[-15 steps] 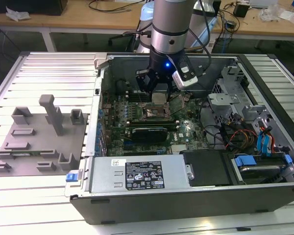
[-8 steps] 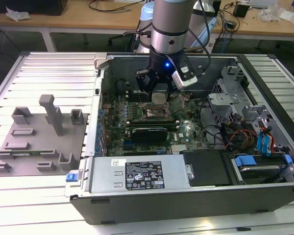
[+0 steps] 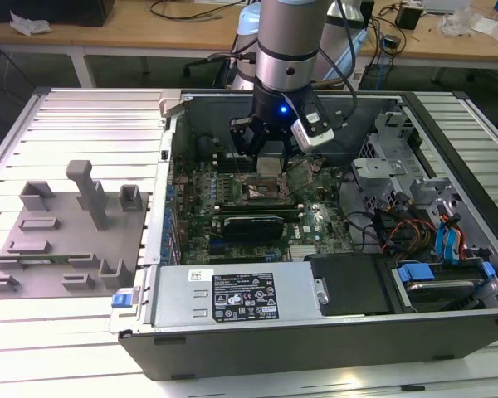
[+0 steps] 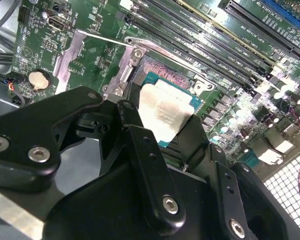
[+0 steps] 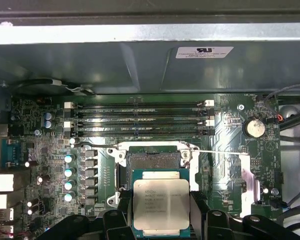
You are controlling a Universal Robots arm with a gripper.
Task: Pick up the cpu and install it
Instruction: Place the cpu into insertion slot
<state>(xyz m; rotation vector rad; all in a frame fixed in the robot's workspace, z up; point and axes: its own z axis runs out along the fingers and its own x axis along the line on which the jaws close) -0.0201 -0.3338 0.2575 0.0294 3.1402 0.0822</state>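
— Where's the arm (image 3: 289,33)?
— Pointing straight down, wrist upright with a blue light on, gripper (image 3: 270,156) low.
— And the fingers (image 5: 198,206)?
— Black, pressed against both sides of the cpu (image 5: 161,204), holding it level.

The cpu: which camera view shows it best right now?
The first wrist view: the cpu faces the camera squarely, its silvery top almost wholly visible, held in the claw above the socket. The second wrist view shows it at a slant, partly behind the claw. The exterior view shows a pale patch beneath the claw.
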